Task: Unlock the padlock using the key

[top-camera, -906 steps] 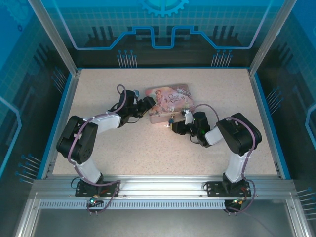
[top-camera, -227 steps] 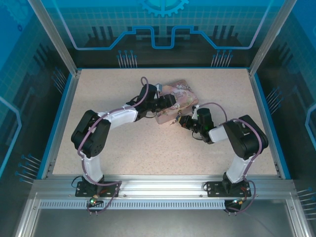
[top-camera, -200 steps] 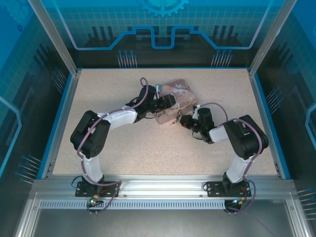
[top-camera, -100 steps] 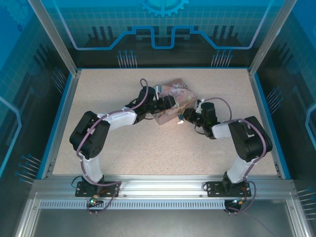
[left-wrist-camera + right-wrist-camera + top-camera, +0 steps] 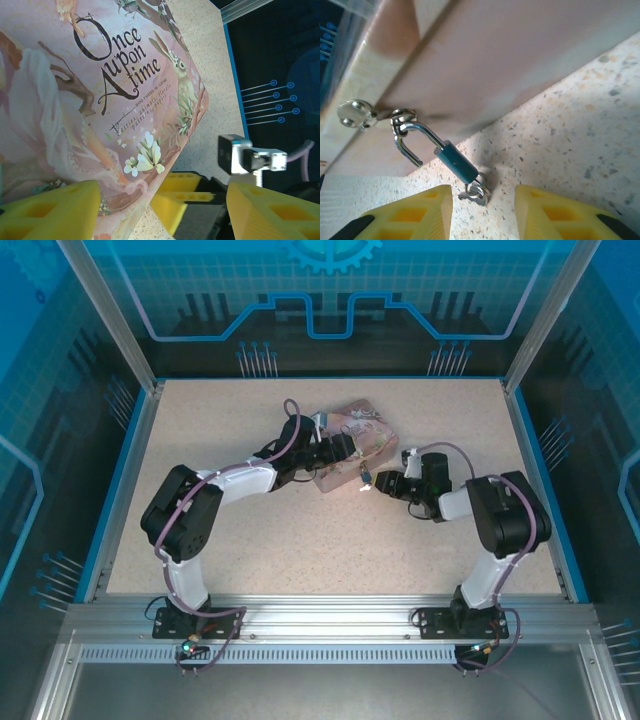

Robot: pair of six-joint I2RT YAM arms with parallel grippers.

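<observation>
At the front wall of the pink tin (image 5: 495, 65), the padlock (image 5: 457, 163) hangs from a small metal hasp loop (image 5: 400, 120), its blue body slanting down to the speckled table (image 5: 580, 125). The key (image 5: 476, 192) sits in the bottom end of the body, its ring resting on the table. One leg of the shackle (image 5: 410, 140) ends free beside the body rather than inside it, so I judge the lock sprung (the curved end is nevertheless hooked through the loop, so the lock is not off the tin).

The right gripper (image 5: 483, 200) sits low, near table level, and points straight at the key end. Its two yellow fingers (image 5: 410, 215) are spread, one on either side of the key, and touch neither it nor the padlock as far as the wrist view shows. That head-on placement makes sense, since so small a key can only be pinched and turned along the line of the lock.

The left gripper (image 5: 336, 452) comes in from the other side, over the tin's lid. Its fingers (image 5: 50, 210) stand wide apart, one above the illustrated lid and the other beyond the tin's edge over bare table. Whether either presses on the tin I cannot tell. Its likely purpose is to steady the light tin so that twisting at the key does not slide or turn it. What is left, in my judgement, is at most slipping the shackle out of the loop.
</observation>
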